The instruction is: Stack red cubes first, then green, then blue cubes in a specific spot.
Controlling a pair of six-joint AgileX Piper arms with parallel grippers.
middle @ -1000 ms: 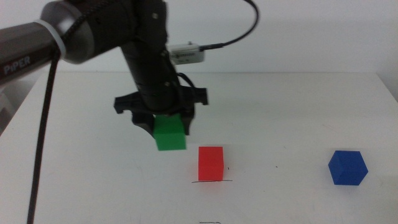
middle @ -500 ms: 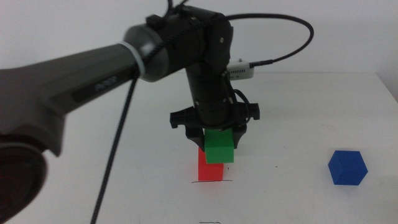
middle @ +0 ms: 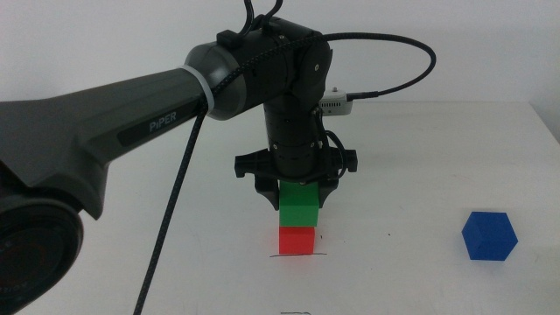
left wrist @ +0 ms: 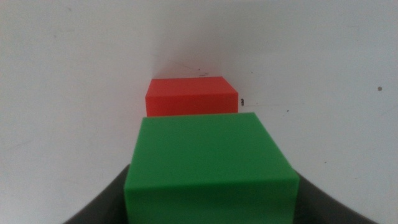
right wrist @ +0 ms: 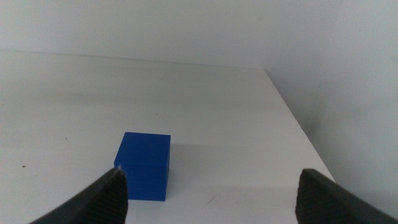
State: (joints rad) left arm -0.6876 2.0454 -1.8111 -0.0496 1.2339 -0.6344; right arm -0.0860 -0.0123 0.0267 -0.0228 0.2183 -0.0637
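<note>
The left pincer [middle: 297,191] is clamped on the small matte green cube [middle: 298,206], holding it directly over the small matte red cube [middle: 297,239]; whether the two touch cannot be told. The red cube sits on the thin wavy black pen stroke [middle: 297,255] on the white tabletop [middle: 420,166]. The small matte blue cube [right wrist: 143,165] lies well apart, before the right pincer [right wrist: 211,190], whose jaws stand apart.

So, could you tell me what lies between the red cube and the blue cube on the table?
Nothing: the middle view shows bare white table between the red cube and the blue cube.
</note>
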